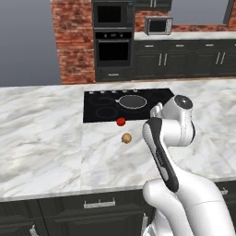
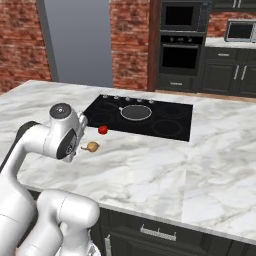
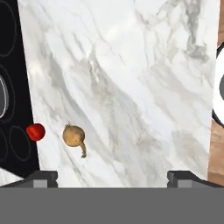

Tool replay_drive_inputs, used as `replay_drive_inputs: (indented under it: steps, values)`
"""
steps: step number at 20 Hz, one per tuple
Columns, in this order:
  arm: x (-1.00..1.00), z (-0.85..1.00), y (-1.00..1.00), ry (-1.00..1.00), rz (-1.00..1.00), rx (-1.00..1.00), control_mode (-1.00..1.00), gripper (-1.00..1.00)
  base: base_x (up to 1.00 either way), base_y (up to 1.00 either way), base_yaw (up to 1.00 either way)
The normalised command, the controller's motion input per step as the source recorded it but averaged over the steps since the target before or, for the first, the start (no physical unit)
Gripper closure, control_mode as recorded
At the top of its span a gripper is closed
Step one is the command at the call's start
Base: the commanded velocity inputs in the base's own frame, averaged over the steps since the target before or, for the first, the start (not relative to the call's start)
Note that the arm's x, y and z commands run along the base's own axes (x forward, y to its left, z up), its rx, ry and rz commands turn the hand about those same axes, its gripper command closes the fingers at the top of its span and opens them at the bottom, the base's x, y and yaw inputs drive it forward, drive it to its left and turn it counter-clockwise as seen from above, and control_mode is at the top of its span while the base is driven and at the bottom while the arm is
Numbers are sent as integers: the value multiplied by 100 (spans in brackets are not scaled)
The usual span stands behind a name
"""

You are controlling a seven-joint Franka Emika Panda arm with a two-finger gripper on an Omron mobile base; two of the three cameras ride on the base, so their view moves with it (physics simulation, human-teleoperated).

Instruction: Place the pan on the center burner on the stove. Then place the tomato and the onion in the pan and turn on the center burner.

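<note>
No writing reads anywhere; the gripper [image 3: 112, 177] hangs wide open, empty, over the marble counter [image 3: 131, 87] beside the tan onion [image 3: 73, 136].

The counter [image 1: 46, 138] is white marble with grey veins. The stove [image 1: 99, 107] is black glass with grey ring outlines. The pan [image 1: 132, 101] is dark grey inside with a lighter rim. The tomato [image 1: 121, 121] is bright red. The onion [image 1: 126, 138] is tan-yellow. The cabinets [image 1: 184, 60] are dark, the wall [image 1: 71, 41] red brick.
</note>
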Motion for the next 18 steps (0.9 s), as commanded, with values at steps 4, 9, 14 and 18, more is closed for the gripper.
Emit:
replay_drive_inputs:
  steps: [4,9,14,18]
  values:
    - [-1,0,5,-12,19,-1,-100,-100,0,0,0]
    - [0,0,17,-21,3,-17,-100,-100,0,0,0]
    - [-1,0,1,-7,0,-25,-100,-100,0,0,0]
    - [0,-7,8,1,2,-27,-100,-100,0,0,0]
